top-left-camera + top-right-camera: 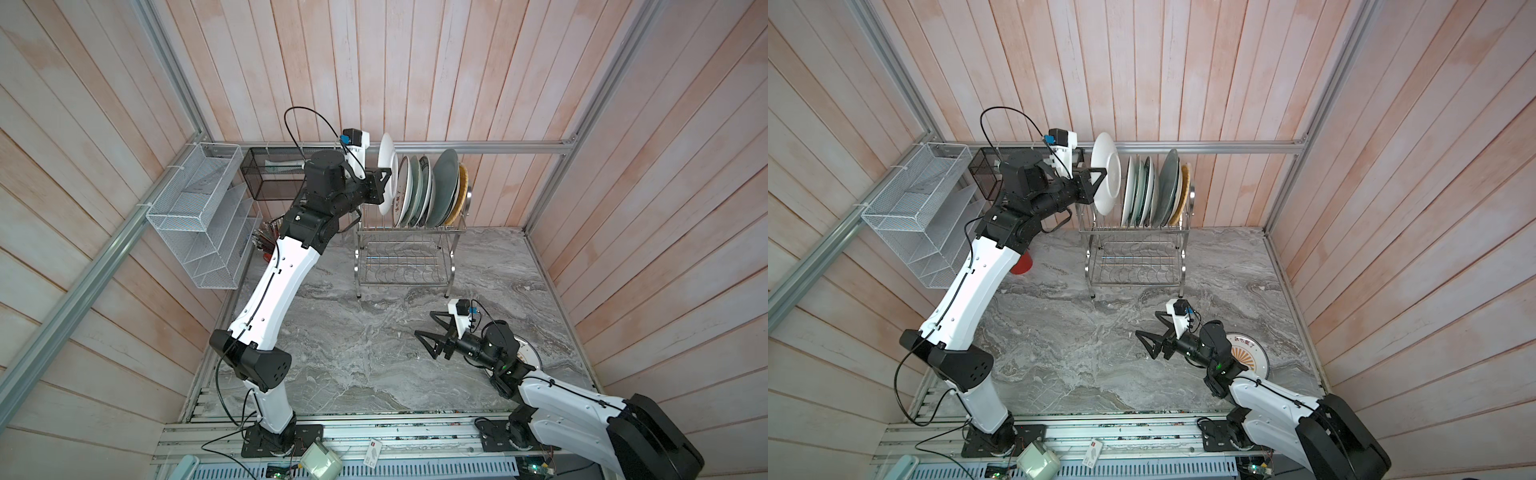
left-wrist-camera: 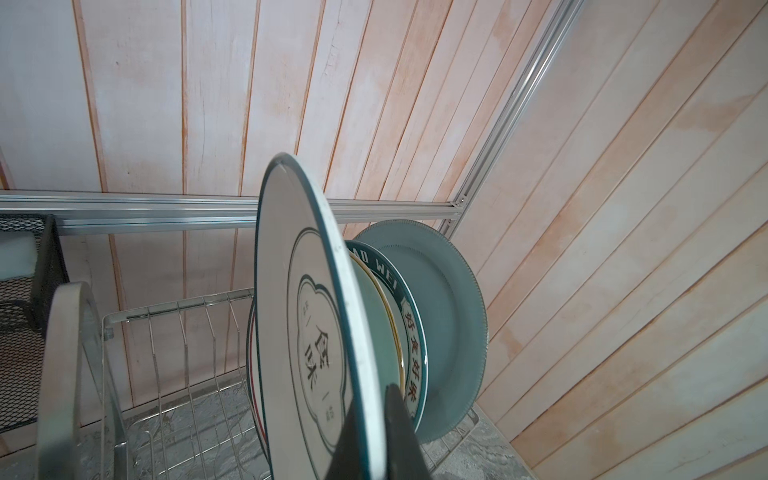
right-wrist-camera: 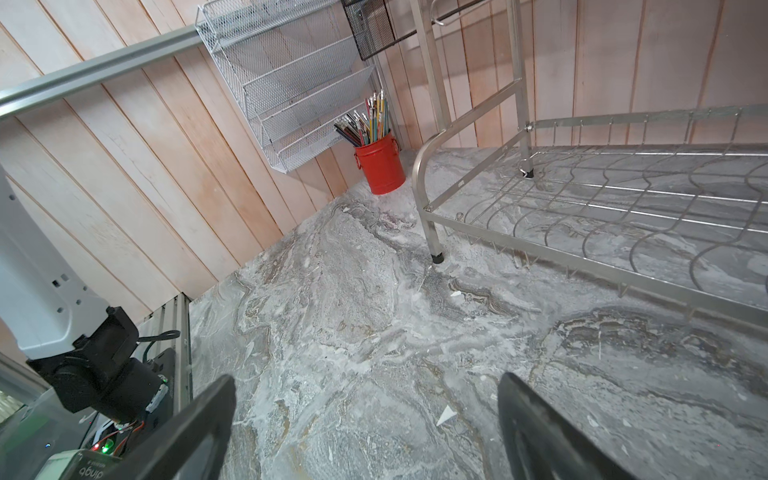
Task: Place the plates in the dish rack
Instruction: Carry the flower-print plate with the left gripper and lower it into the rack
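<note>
Plate (image 2: pixel 286 291) (teal-rimmed, lettered) pinched upright in my left gripper (image 2: pixel 376 436) over the dish rack (image 1: pixel 409 233); right gripper (image 1: pixel 424 323) spread wide, empty.

My left gripper (image 1: pixel 384 183) pinches the rim of a white plate (image 1: pixel 386 164) with a teal edge and dark lettering. The plate stands on edge, nearly upright, over the left end of the dish rack (image 1: pixel 402 266). Just past my fingers, a row of plates (image 1: pixel 417 191) stands on edge in the upper tier, ending with a large grey-teal plate (image 1: pixel 445 187) and a yellow woven plate (image 1: pixel 463 195). Behind the wrist of my right gripper (image 1: pixel 423 323), an orange-sunburst plate (image 1: pixel 1246 353) lies flat.
</note>
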Controlling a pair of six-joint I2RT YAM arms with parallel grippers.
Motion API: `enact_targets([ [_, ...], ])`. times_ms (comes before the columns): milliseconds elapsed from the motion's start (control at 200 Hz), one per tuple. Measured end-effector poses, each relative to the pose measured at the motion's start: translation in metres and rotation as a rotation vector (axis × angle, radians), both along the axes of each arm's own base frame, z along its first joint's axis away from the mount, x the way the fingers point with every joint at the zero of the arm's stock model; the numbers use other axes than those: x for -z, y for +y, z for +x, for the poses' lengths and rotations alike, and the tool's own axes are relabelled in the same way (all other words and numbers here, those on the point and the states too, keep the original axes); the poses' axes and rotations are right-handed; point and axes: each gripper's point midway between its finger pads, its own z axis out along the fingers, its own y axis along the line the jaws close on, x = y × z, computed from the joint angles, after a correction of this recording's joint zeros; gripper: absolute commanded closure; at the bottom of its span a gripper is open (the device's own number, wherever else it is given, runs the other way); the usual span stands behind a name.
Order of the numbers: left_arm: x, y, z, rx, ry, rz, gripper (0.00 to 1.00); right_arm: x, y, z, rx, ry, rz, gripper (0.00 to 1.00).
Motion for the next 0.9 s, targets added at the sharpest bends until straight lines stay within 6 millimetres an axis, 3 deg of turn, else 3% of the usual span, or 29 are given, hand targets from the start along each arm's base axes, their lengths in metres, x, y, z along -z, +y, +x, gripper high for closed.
enact_targets([
  [345, 0.024, -0.001, 0.020, -0.037, 0.072, -0.008, 1.00, 0.005, 0.018, 0.000, -0.033, -0.015, -0.052, 0.02],
  [900, 0.058, -0.009, 0.035, -0.087, 0.149, 0.026, 1.00, 0.002, 0.022, 0.000, -0.034, -0.034, -0.064, 0.02],
])
